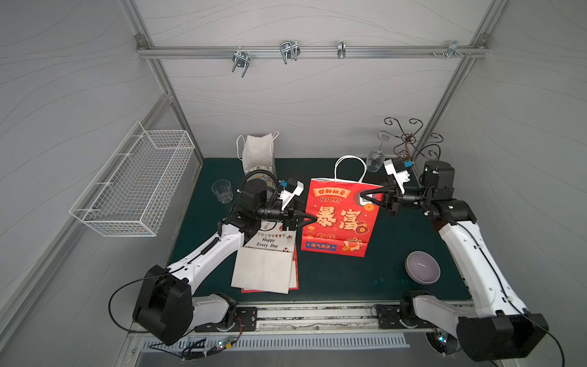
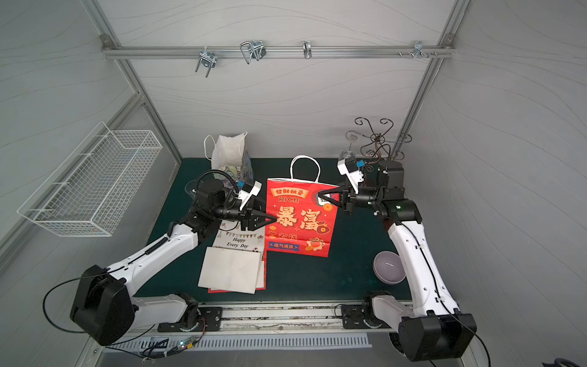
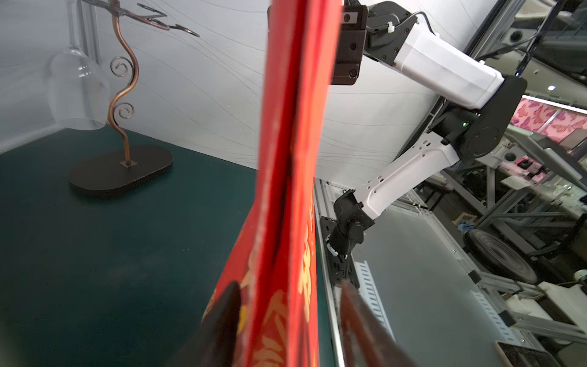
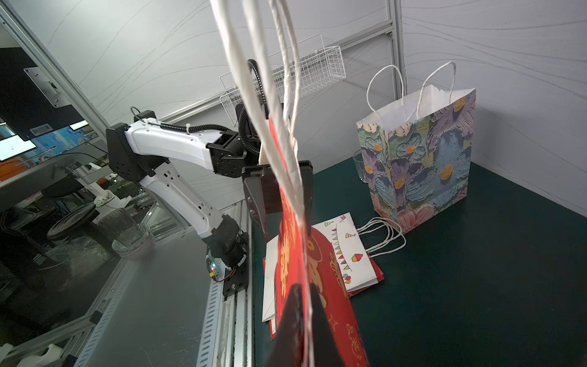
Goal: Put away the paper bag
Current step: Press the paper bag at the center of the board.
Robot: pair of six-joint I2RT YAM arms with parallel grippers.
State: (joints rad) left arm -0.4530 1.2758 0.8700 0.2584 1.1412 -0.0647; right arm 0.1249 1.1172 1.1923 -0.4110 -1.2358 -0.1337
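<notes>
Evidently flattened for stacking, the red paper bag (image 1: 341, 216) stands upright mid-frame in both top views, the right gripper (image 1: 363, 196) clamped on its right edge near the top, the left gripper (image 1: 314, 218) straddling its side, jaws apart.

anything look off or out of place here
Nothing spilled or damaged. The red paper bag is flattened and upright, pinched at one edge by the right hand; the left hand straddles the other edge, open.
</notes>
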